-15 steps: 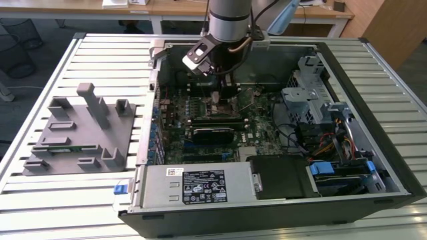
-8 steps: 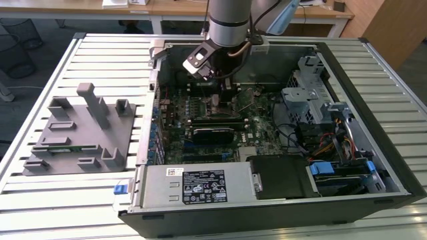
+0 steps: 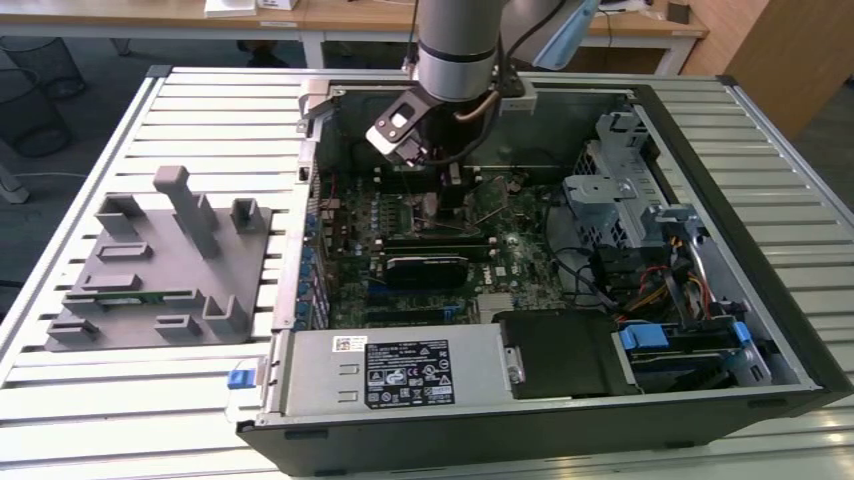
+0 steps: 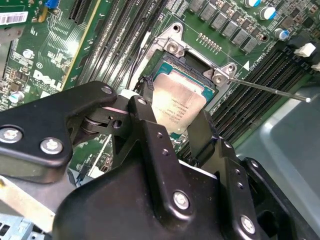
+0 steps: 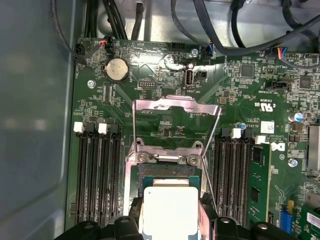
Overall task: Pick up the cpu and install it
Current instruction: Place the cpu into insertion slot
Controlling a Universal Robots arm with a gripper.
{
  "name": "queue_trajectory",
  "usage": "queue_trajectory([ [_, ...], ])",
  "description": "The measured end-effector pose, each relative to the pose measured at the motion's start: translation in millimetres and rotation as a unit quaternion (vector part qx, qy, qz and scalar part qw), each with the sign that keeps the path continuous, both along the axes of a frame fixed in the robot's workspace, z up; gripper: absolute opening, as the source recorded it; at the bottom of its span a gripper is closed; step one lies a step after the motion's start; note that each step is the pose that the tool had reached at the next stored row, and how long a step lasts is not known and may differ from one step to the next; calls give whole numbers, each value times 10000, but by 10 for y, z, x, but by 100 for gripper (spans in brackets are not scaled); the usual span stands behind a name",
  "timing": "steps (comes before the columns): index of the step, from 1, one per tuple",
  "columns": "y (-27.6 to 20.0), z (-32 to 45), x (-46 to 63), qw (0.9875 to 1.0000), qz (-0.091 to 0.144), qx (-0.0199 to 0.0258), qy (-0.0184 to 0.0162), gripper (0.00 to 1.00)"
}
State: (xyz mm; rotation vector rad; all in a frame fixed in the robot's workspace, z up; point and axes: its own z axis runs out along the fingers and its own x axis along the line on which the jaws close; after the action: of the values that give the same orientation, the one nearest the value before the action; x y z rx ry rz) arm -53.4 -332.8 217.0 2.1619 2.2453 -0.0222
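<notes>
Exterior view: set high, angled down into the open computer case (image 3: pixel 534 425) on the slatted counter (image 3: pixel 200 120). Both wrist views: carried close over the motherboard (image 5: pixel 165 75), aimed past the claw (image 5: pixel 169 215); socket (image 5: pixel 165 159) (image 4: pixel 195 60) and cpu (image 5: pixel 170 207) (image 4: pixel 177 105) were shared from different sides.

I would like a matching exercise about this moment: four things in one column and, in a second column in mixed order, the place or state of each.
Things:
1. the cpu
2. the socket cover frame
3. the coin battery
4. the grey tray

Places or states:
a. on the slatted table, at the exterior view's left
b. held in the claw, over the socket
c. swung up, open
d. round and silvery, flat on the green board

Pairs: 1-b; 2-c; 3-d; 4-a
</notes>
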Motion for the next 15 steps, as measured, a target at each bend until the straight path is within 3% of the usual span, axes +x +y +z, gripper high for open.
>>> queue_trajectory([
  [15,2,-79,1,10000,-72,0,1,53],
])
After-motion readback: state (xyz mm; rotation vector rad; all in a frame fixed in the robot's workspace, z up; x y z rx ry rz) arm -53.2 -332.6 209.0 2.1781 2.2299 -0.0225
